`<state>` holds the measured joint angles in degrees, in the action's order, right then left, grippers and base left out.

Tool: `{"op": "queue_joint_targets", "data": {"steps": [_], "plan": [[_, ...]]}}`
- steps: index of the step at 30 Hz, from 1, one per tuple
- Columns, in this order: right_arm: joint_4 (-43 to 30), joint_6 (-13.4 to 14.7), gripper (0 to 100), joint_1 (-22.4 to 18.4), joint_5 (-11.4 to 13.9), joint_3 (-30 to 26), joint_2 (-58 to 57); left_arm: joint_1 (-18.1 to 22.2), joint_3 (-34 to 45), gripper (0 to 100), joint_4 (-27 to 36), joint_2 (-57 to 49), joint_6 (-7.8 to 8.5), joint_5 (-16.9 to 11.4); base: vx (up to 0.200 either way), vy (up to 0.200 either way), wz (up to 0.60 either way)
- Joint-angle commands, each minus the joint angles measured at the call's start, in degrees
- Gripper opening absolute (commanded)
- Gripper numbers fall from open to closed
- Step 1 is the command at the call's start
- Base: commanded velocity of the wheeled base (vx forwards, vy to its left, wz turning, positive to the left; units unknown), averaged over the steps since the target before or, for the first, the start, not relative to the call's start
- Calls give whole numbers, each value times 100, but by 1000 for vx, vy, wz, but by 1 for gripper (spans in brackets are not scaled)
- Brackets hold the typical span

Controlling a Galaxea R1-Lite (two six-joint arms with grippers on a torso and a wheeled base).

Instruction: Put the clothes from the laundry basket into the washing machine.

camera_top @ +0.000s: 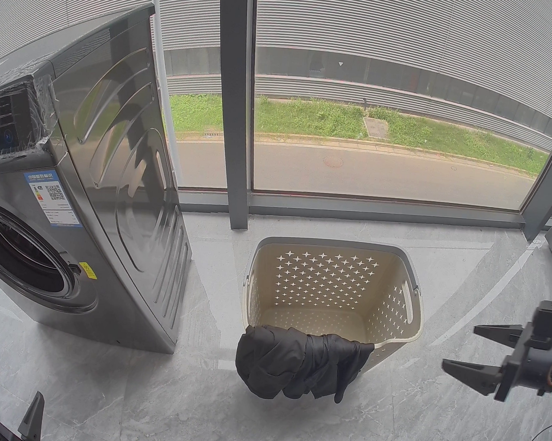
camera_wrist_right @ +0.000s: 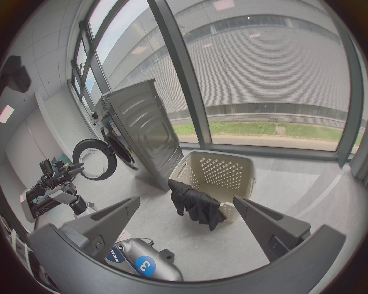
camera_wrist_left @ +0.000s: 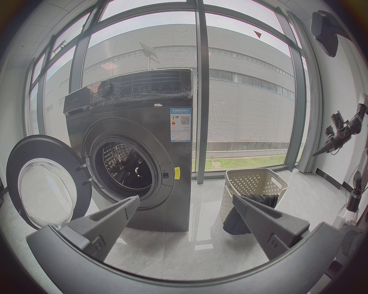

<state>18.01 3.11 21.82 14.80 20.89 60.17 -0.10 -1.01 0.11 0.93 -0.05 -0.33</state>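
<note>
Both our grippers gape wide and hold nothing, the left gripper (camera_top: 16, 382) low before the washing machine (camera_top: 122, 176), the right gripper (camera_top: 461, 348) beside the laundry basket (camera_top: 322, 277). A crumpled black garment (camera_top: 300, 362) hangs over the basket's near rim, its long axis along that rim, ends drooping outside toward the grey marble floor (camera_top: 169, 404). The machine's door (camera_wrist_left: 46, 180) hangs open, and tall windows (camera_top: 392, 82) stand behind.

The head camera looked forward and down, fairly near the laundry basket (camera_top: 334, 278) and the washing machine (camera_top: 122, 176). Both wrist cameras faced these same 2 things from farther away and lower.
</note>
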Motion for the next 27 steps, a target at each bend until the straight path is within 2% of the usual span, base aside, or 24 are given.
{"op": "queue_joint_targets", "data": {"steps": [1, 3, 6, 12, 27], "plan": [[1232, 419, 100, 789, -232, 169, 2833, 1, 101, 100, 7, -84, -4, -2, 0, 0, 0], [1487, 542, 100, 841, -337, 204, 3167, 1, 101, 100, -2, -84, -4, -2, 0, 0, 0], [1838, 577, 100, 885, -373, 328, 3756, 1, 101, 100, 7, -84, -4, -2, 0, 0, 0], [1944, 603, 100, 1008, -689, 591, 4635, 1, 101, 100, 7, -84, 5, -2, 0, 0, 0], [2875, 603, 100, 1017, -997, 1417, 6287, 1, 101, 100, -2, -84, 5, -2, 0, 0, 0]]}}
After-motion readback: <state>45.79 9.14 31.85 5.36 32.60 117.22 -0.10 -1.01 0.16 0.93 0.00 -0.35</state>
